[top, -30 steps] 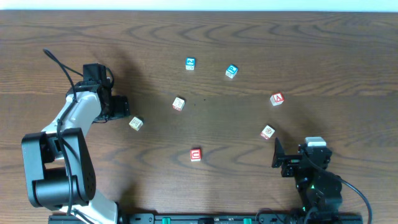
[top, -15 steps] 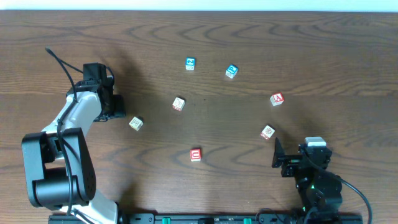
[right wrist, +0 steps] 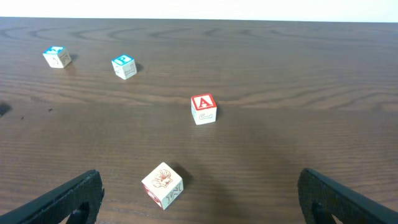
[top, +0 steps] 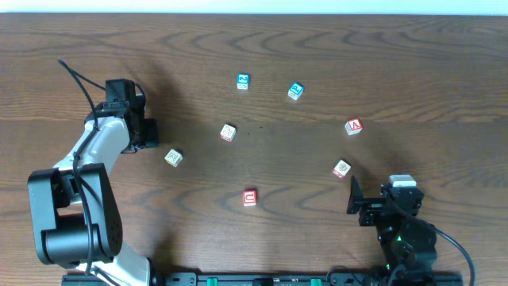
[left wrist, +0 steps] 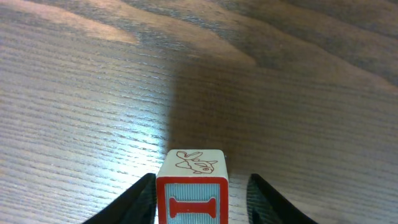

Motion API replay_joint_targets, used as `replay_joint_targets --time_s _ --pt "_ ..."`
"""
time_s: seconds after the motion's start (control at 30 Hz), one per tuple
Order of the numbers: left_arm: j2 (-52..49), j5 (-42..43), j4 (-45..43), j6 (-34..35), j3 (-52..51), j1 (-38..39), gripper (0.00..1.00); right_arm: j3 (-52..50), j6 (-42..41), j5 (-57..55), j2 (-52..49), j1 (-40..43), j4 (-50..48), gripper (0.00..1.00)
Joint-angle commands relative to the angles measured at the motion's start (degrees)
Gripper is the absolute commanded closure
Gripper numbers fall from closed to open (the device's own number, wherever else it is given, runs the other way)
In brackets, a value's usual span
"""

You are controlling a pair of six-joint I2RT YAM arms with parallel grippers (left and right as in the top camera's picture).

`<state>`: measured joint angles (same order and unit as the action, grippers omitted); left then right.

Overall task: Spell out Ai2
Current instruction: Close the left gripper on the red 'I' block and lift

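Flanking a small cube with a red "I" (left wrist: 191, 163) on its ribbed pale face, the dark jaws of the left gripper (left wrist: 200, 186) sit toward the left edge of the grainy brown wood table (top: 397, 63); whether they pinch it I cannot tell. The right gripper (right wrist: 199, 186) holds its jaws spread wide toward the front right corner. The red-framed "A" cube (right wrist: 203, 109) sits toward the right edge, two blue-marked cubes (top: 242, 81) (top: 295, 91) toward the far edge.

1. From overhead we look straight down on the whole table (top: 397, 48)
2. Our left wrist view sits low, very close behind the "I" cube (left wrist: 192, 199)
3. Our right wrist view looks from near right toward the far edge, sharing the "A" cube (right wrist: 203, 109) with overhead
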<state>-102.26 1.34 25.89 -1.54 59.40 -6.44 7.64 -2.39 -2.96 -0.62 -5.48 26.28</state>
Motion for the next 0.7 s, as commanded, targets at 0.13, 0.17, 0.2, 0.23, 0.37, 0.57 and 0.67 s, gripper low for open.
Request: replay_joint_targets --time_s 0.13,0.17,0.2,0.23,0.37,0.57,0.67 --pt "-0.8 0.0 0.6 -0.2 0.7 -0.2 0.60 -0.2 -0.8 0.2 0.3 1.0 0.0 0.01" --pt "-0.8 0.0 0.7 -0.2 0.7 -0.2 0.61 -0.2 -0.8 0.2 0.3 1.0 0.0 0.01" --pt "-0.8 0.0 0.7 -0.2 0.7 -0.2 0.62 -0.2 -0.8 0.2 0.3 1.0 0.0 0.01" --pt "-0.8 0.0 0.8 -0.2 0.7 -0.2 0.64 -0.2 -0.8 0.2 0.3 1.0 0.0 0.01" --pt "-0.8 -0.1 1.1 -0.2 0.7 -0.2 0.66 -0.2 -0.8 0.2 0.3 1.0 0.0 0.01" --pt "-0.8 0.0 1.1 0.4 0.7 -0.2 0.73 -0.2 -0.8 0.2 0.3 1.0 0.0 0.01" --pt "-0.8 0.0 1.1 1.9 0.7 -0.2 0.75 -0.2 -0.8 0.2 0.3 1.0 0.0 0.01"
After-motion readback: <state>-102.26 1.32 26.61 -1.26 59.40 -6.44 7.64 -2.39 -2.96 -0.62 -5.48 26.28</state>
